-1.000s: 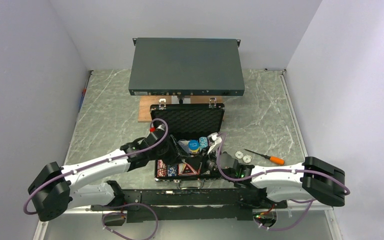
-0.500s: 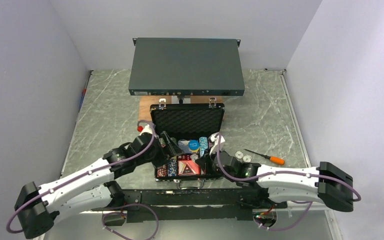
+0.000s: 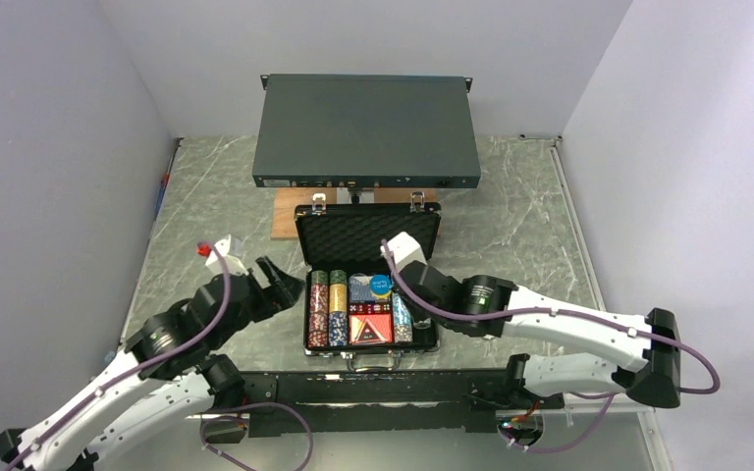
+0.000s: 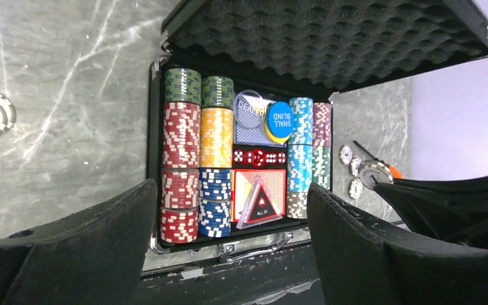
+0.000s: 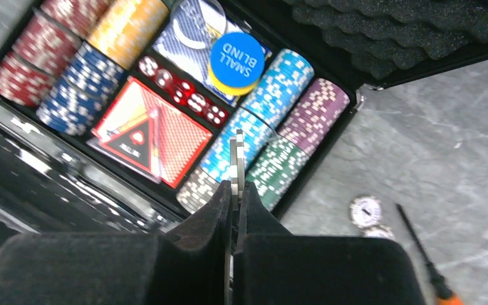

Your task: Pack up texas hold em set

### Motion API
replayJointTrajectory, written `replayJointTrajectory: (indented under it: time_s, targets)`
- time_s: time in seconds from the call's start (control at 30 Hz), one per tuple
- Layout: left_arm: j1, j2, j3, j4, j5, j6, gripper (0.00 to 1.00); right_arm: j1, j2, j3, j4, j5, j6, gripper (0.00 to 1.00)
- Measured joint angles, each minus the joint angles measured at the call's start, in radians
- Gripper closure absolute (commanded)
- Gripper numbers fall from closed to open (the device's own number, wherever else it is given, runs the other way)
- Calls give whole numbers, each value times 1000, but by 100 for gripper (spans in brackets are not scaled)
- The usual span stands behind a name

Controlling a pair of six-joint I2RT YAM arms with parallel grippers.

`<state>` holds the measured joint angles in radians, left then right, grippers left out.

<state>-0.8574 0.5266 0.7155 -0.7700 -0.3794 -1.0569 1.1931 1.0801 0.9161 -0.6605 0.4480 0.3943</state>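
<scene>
Well, left tool (image 3: 280,282): spread wide, empty.
right tool (image 5: 235,190): pinching a chip (image 5: 236,152) edge-on above the open briefcase (image 3: 368,235).

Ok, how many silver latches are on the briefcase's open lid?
2, both on the far edge of the briefcase lid: left latch near its left corner, right latch near its right corner. Nothing covers that edge.

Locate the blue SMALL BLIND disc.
Right wrist view: blue disc sits in the open briefcase, middle compartment, atop a yellow disc on the card deck, lid-side of the red dice.
</scene>
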Motion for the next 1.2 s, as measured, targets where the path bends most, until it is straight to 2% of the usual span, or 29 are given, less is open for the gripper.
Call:
replayJointTrajectory:
  time_s: [0.23, 0.4, 0.5, 0.6, 0.8, 0.97, 1.2]
  targets:
    - [0, -159, -62, -41, -64, 13, 10, 2, 51, 60, -160, -24, -213, 100]
    - [0, -155, -75, -78, -85, 6, 10, 13, 154, 134, -270, -31, -341, 100]
    - [0, -121, -70, -124, -120, -43, 12, 18, 230, 124, -325, -40, -397, 100]
    - [2, -44, -49, -201, -156, -104, 12, 18, 238, 90, -361, -85, -443, 100]
    - [31, 94, -24, -261, -166, -150, 13, 19, 221, 39, -354, -172, -510, 100]
    - [109, 75, -42, -213, -109, -130, 13, 21, 246, 24, -347, -195, -538, 100]
    - [235, 49, -79, -157, 3, -76, 11, 30, 328, 24, -294, -150, -568, 100]
